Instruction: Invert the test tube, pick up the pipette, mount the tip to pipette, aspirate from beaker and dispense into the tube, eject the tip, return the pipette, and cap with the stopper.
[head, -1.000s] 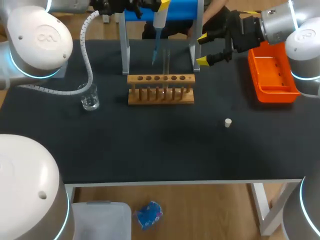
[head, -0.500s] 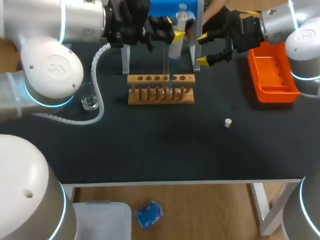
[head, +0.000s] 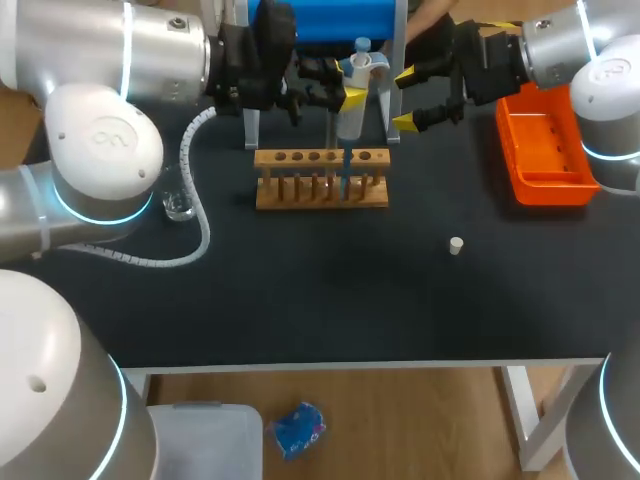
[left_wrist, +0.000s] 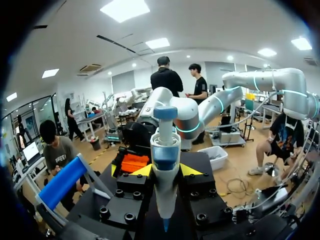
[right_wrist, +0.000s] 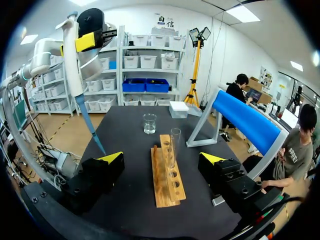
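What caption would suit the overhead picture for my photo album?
Left pincer holds a blue-tipped pipette near the wooden tube rack while the right pincer hangs open nearby.

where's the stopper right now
Head view: the stopper lies loose on the table, right side, in front of the gap between wooden rack and orange tray.

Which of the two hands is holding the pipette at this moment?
The left hand: its yellow-tipped fingers are shut on the pipette from both sides. The right hand is open and holds nothing.
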